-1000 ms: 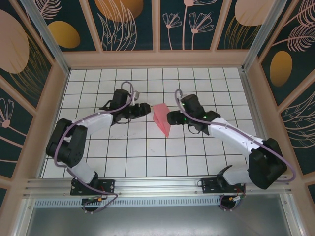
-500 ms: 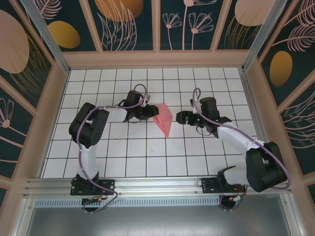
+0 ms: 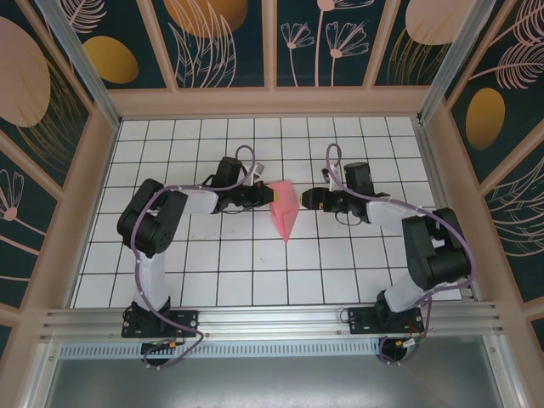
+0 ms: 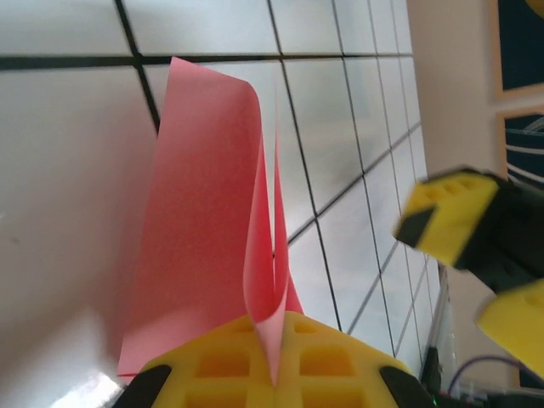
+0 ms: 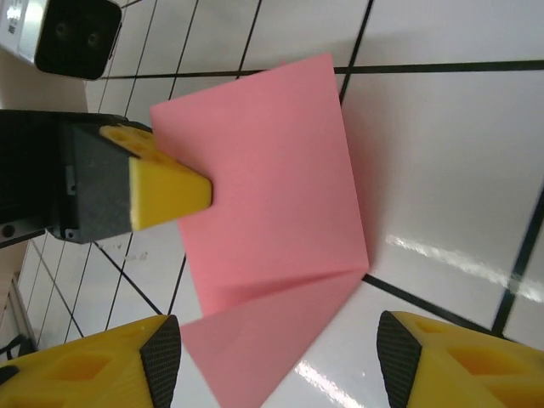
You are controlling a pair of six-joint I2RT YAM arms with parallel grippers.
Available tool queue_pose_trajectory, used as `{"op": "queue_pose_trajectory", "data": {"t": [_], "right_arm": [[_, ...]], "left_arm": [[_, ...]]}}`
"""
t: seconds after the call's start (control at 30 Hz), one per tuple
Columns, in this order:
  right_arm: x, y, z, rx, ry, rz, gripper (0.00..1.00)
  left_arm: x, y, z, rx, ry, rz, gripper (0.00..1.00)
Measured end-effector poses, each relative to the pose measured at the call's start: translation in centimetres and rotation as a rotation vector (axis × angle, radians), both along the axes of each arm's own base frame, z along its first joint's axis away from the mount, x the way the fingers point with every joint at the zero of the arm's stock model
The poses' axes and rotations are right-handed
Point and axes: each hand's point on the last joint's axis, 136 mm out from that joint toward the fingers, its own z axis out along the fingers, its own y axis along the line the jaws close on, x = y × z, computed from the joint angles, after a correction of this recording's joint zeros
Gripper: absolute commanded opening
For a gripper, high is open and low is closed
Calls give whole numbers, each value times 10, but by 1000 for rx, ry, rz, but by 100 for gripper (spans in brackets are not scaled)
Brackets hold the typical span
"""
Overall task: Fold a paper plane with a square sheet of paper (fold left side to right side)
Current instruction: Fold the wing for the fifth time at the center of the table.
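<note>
Pinching folded paper (image 3: 283, 212), seemingly, left hand (image 3: 269, 196), right hand (image 3: 309, 201) open nearby

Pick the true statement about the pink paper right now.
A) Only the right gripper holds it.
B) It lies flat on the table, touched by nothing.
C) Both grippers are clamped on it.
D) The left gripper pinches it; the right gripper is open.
D: the left gripper is shut on one edge of the pink paper, curling that flap up off the table, while the right gripper is wide open and grips nothing.
</note>
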Motion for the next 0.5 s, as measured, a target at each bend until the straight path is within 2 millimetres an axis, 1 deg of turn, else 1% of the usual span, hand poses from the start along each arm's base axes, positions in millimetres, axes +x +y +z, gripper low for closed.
{"op": "queue_pose_trajectory", "data": {"t": [0.2, 0.3, 0.4, 0.5], "right_arm": [[14, 10, -6, 47, -12, 90, 66], [19, 17, -8, 77, -18, 135, 65], [19, 23, -10, 111, -15, 176, 64], [15, 27, -11, 144, -5, 208, 62]], "left_arm": [[-13, -3, 19, -53, -53, -78, 0], [-17, -5, 22, -71, -66, -104, 0], [-20, -5, 22, -81, -68, -122, 0], [-23, -5, 22, -86, -70, -133, 0]]}}
